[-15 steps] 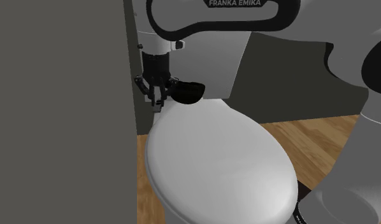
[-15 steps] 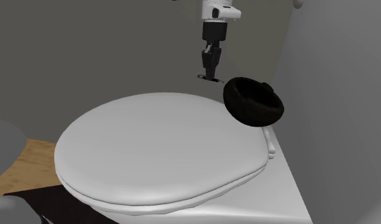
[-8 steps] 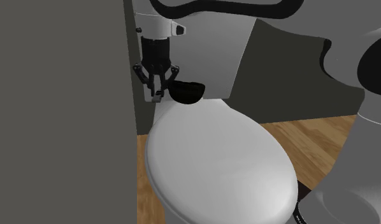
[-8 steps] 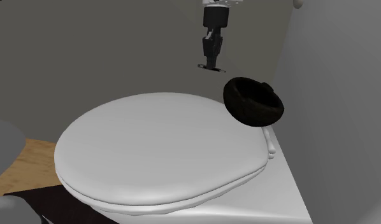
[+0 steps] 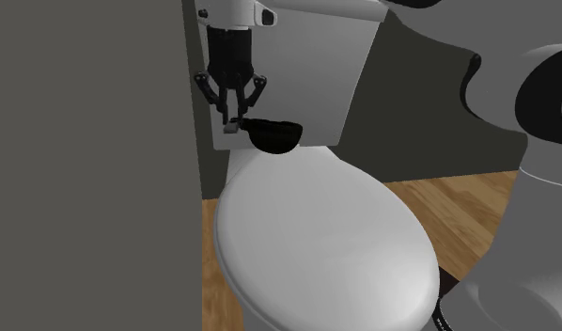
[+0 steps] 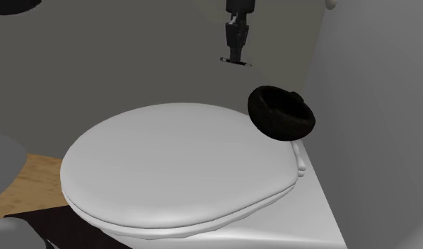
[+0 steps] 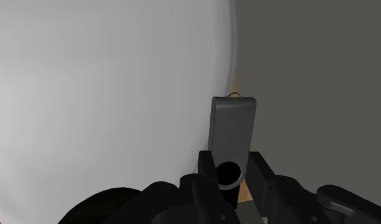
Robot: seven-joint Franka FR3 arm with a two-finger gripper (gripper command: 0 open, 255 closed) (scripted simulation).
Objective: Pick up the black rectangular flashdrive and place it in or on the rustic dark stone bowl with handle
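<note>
My hand (image 5: pixel 234 120) hangs fingers-down from a vertical wrist, in the air above the back of the closed white toilet lid (image 5: pixel 321 235) and in front of the toilet tank (image 5: pixel 307 75). The rest of my arm (image 5: pixel 542 141) rises at the shoulder view's right edge. My fingers are drawn in close and clasp the dark grey flash drive (image 7: pixel 232 130) by its end with the round hole, so its body juts out past my fingertips. In the second exterior view the hand (image 6: pixel 235 56) carries the drive (image 6: pixel 235 62) as a thin, level sliver, clear of the lid (image 6: pixel 182 163). The dark rough bowl (image 6: pixel 281 113) sits at the lid's rear edge, at about 4 o'clock from my hand and lower. In the shoulder view the bowl (image 5: pixel 275 136) lies just beside my fingertips at 4 o'clock.
</note>
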